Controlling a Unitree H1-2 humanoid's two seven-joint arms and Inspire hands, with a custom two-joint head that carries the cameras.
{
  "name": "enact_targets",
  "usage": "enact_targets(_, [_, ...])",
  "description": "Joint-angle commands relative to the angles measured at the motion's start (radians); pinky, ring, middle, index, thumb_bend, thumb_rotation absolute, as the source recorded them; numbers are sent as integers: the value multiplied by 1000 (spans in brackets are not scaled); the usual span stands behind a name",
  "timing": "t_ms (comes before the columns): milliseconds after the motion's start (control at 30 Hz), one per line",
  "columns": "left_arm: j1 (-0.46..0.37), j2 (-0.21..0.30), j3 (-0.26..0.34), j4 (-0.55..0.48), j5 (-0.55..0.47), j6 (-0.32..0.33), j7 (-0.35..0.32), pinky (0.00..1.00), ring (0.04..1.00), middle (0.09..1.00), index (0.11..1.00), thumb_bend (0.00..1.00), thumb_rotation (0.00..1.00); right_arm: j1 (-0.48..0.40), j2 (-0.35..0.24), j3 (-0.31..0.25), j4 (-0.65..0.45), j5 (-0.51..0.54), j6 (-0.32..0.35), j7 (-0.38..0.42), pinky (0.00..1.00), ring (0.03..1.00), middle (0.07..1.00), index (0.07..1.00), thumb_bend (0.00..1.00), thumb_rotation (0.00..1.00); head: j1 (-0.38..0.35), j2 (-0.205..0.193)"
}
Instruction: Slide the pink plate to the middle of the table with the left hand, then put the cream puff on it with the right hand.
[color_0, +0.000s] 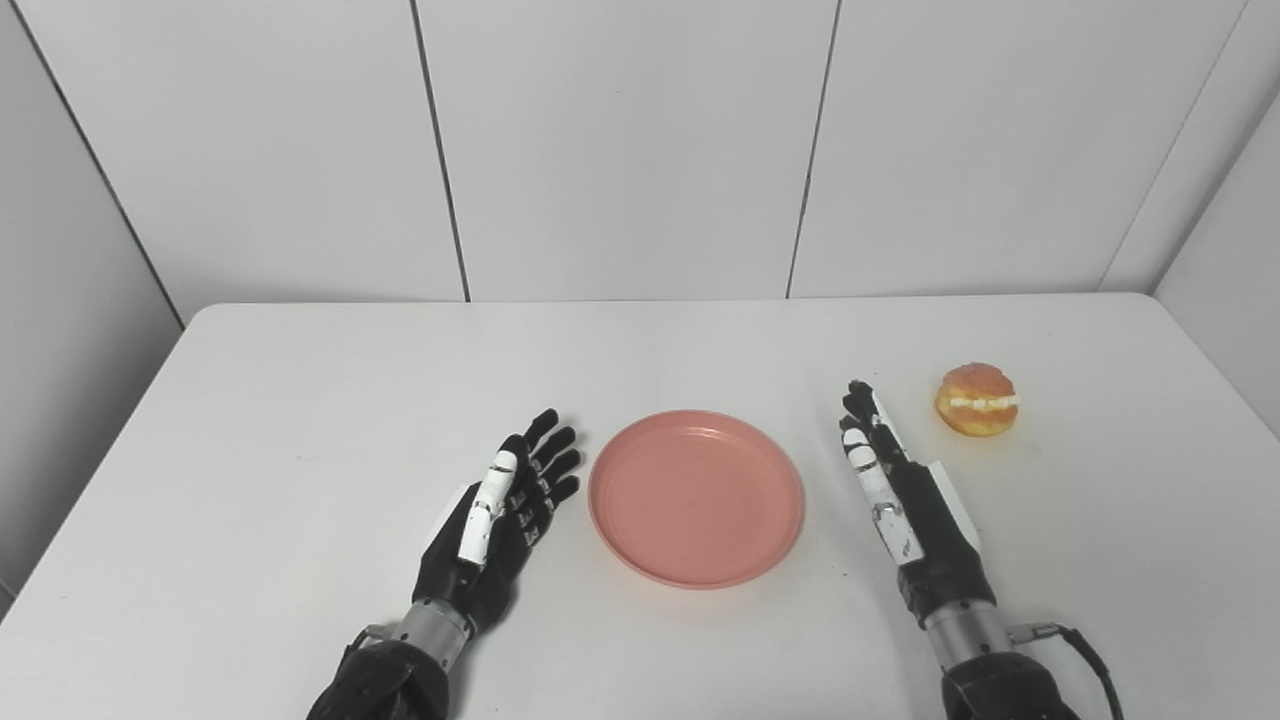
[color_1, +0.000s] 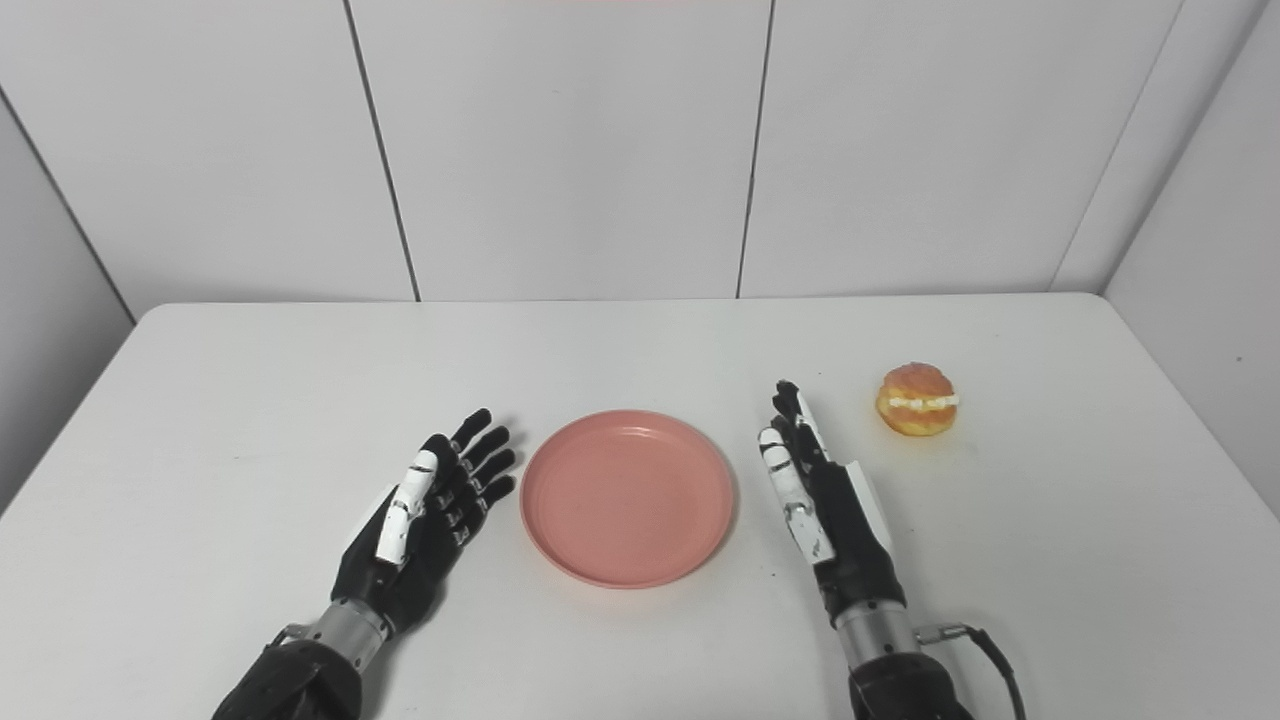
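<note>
The pink plate (color_0: 696, 497) lies flat and empty near the middle of the white table (color_0: 300, 400), toward the front. My left hand (color_0: 505, 515) is open just left of the plate, fingers straight, a small gap from its rim. My right hand (color_0: 895, 485) is open just right of the plate, held edge-on with fingers pointing away. The cream puff (color_0: 977, 400), golden with a white cream band, sits on the table to the right of and a little beyond my right hand's fingertips, apart from it.
White wall panels (color_0: 620, 150) stand behind the table's far edge. A black cable (color_0: 1090, 655) runs from my right wrist. The table's rounded corners show at far left and far right.
</note>
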Motion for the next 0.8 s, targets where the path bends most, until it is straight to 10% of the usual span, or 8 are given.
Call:
enact_targets(0, [43,4,8,39,28,-4,19,982,967,969,955,400,1000,-45,-14,-12,-49,-18,29,-8,1000,975,982,984,384,1000,-15,-8])
enact_targets(767, [100,7,26,88,83,-171,24,999,975,971,954,396,1000,-291,-349,22,-85,-415,72,61,862,946,983,971,519,898,-136,-60])
